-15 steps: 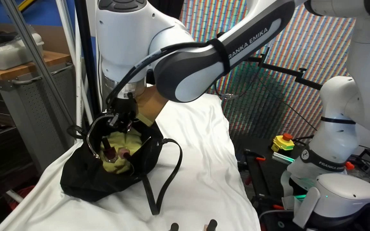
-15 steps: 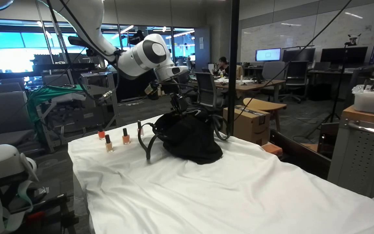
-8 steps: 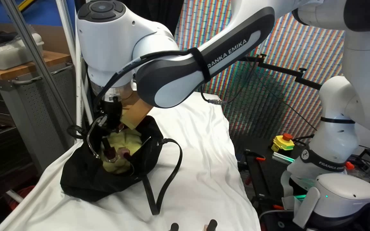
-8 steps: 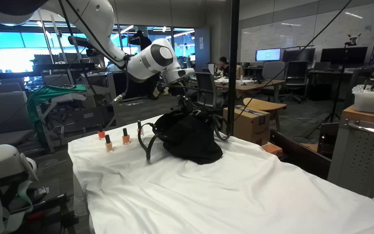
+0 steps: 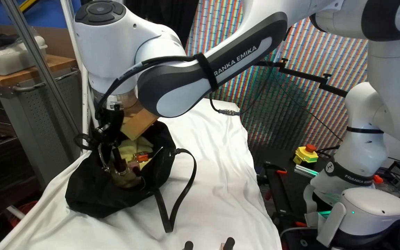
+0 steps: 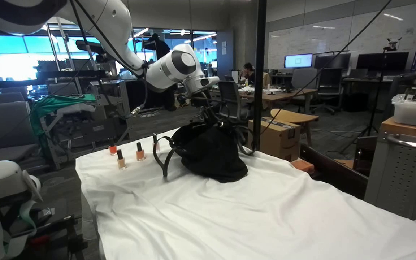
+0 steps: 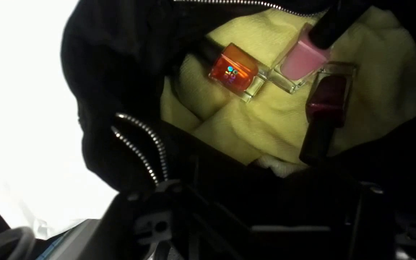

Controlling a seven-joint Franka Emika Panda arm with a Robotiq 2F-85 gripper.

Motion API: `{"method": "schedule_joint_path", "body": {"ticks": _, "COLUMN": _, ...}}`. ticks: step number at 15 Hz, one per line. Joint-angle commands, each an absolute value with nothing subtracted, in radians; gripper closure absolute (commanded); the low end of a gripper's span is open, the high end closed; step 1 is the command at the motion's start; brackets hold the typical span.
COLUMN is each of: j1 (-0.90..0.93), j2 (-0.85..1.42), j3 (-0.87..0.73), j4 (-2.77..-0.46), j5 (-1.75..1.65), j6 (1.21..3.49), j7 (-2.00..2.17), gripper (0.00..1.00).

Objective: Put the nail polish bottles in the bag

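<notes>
Now that the fingers [image 7: 154,227] stand wide at the mouth of the bag [image 5: 96,192], with the orange bottle [image 7: 235,70] loose on the lining [image 7: 244,124] ahead of them, best lift straight up, clear of the zip [image 7: 155,138], before swinging to the four bottles [image 6: 141,154] well away on the cloth [image 6: 229,216].

Blk fabric bag [image 6: 213,159] is seen open, yel-green inside exposed. Orange btl [image 7: 235,70], pink btl [image 7: 303,59] & dk-red btl [image 7: 328,95], blk-capped, are laid inside. Four upright btls [image 6: 140,154] are set on surface [image 6: 265,213], one partly hidden by strap [image 6: 165,169].
</notes>
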State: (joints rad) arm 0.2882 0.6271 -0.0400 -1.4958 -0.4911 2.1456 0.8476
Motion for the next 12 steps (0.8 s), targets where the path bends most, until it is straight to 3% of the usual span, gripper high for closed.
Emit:
{"method": "schedule_joint_path", "body": {"ticks": 1, "j1": 0.307, "j2": 0.617, "j3": -0.058, "j4": -1.48, "j5": -0.464, "j6": 2.099, "j7": 0.852, "gripper": 0.0}}
{"method": "schedule_joint_path", "body": {"ticks": 12, "j1": 0.318, "j2": 0.41, "j3": 0.036, "j4": -1.757, "j5": -0.361, "j6": 2.052, "j7": 0.789, "gripper": 0.0}}
